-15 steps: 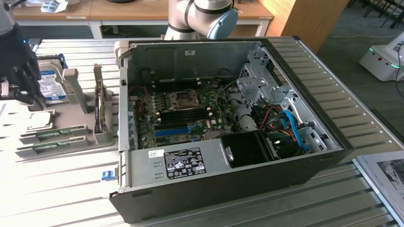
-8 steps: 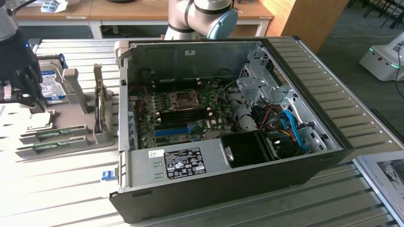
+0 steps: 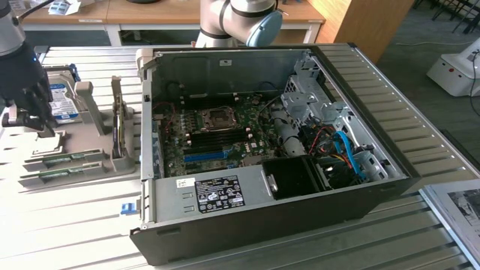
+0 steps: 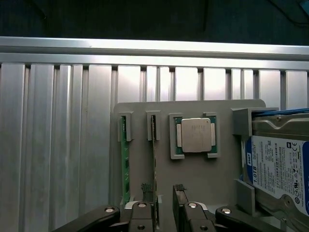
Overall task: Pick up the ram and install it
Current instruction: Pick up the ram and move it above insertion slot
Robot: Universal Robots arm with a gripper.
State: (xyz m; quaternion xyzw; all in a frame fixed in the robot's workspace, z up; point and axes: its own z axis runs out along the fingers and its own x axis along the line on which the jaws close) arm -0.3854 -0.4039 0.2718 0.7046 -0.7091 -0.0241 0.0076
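Note:
Two ram sticks stand on edge in slots of a grey holder plate (image 4: 193,179): one ram (image 4: 125,164) nearer the plate's edge and a second ram (image 4: 154,150) beside it. My gripper (image 4: 163,191) hangs open just above the plate, and the second stick runs along the inner side of one fingertip (image 4: 147,189). Nothing is held. In the exterior view the black gripper (image 3: 30,125) hovers over the holder at the far left, close to the green sticks (image 3: 64,158). The open computer case (image 3: 262,219) lies to the exterior view's right with its motherboard (image 3: 217,140) exposed.
A square silver processor (image 4: 195,135) sits in the holder next to the sticks. A blue-labelled hard drive (image 4: 280,169) stands at the holder's far side (image 3: 64,101). Everything rests on a ribbed metal table (image 3: 75,225). A small blue part (image 3: 127,208) lies near the case.

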